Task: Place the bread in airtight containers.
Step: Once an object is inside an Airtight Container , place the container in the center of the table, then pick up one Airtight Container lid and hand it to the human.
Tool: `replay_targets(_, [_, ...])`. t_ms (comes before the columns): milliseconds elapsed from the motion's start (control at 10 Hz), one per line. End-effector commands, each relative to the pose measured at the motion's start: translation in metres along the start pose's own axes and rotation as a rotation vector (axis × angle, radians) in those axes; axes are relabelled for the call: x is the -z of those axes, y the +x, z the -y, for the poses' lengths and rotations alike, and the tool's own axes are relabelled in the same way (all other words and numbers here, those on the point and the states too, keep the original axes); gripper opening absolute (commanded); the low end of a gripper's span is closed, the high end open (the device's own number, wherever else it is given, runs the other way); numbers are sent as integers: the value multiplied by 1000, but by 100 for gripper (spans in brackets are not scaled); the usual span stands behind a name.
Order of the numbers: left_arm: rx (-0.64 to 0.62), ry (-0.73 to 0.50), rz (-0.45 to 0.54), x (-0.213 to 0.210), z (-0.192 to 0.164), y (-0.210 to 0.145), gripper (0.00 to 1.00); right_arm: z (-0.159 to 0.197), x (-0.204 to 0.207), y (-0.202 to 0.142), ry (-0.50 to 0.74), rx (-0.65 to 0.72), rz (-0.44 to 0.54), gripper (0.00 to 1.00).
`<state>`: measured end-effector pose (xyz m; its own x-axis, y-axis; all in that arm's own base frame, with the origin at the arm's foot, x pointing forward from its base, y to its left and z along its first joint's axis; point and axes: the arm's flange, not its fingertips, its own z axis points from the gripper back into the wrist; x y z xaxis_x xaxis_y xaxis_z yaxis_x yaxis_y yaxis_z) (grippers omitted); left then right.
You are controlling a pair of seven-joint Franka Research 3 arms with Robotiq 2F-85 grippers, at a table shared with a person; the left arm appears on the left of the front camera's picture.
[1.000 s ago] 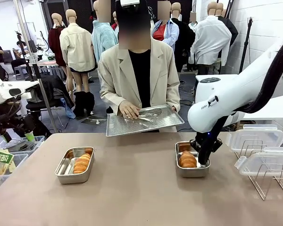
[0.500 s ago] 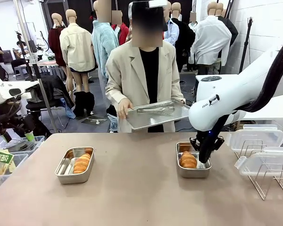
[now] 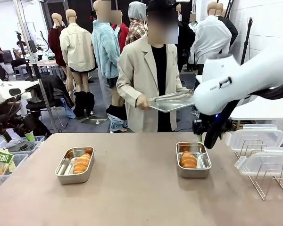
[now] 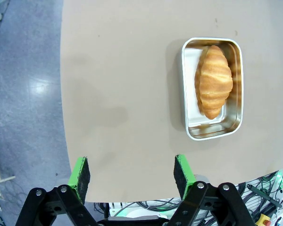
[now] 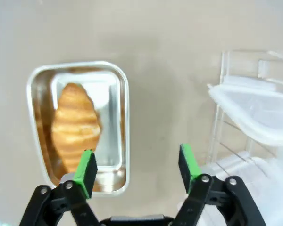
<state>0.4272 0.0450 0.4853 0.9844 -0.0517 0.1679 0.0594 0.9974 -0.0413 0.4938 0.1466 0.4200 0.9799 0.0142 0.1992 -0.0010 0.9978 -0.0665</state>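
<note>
On the table (image 3: 132, 197) in the front view, you see two steel boxes well apart. The left container (image 3: 66, 175) holds the left roll (image 3: 82, 163); the right container (image 3: 194, 172) holds the right roll (image 3: 188, 160). Neither box has a lid on. Your right gripper (image 3: 210, 139) hangs raised just past the far right corner of the right container, clear of the roll. Your left gripper (image 3: 18, 137) sits off the table's left edge, its green pads apart, far from the left container. Across the table a person (image 3: 151, 80) holds a perforated tray (image 3: 172, 101). At the right, clear lids (image 3: 254, 137) rest on a wire rack (image 3: 266, 181).

In the left wrist view, the left gripper (image 4: 132, 172) stands wide and holds nothing, above the table's edge. The left container (image 4: 185, 94) lies up and to the right of the fingers, well apart, with the left roll (image 4: 213, 81) lengthwise inside it.

In the right wrist view, the right gripper (image 5: 137, 168) stands wide with the right container's near right corner and bare table between its pads. The right container (image 5: 125, 117) lies on the left of the picture, its near end behind one green pad (image 5: 87, 172). The right roll (image 5: 76, 122) lies inside, just above that pad and outside the gap. A clear lid and the wire rack stand on the other side.
</note>
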Motion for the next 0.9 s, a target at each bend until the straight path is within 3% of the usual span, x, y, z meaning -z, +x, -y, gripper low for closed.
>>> replay_targets(0, [-12, 1, 10, -1, 0, 1, 92, 35, -53, -20, 44, -20, 71, 100])
replay_targets(200, [-12, 1, 10, -1, 0, 1, 92, 63, -99, -23, 32, -48, 80, 100])
replay_targets(600, [-12, 1, 10, -1, 0, 1, 92, 105, -133, -34, 84, 15, 133, 100])
replay_targets(800, [-12, 1, 10, -1, 0, 1, 92, 89, -133, -28, 24, -21, 115, 100])
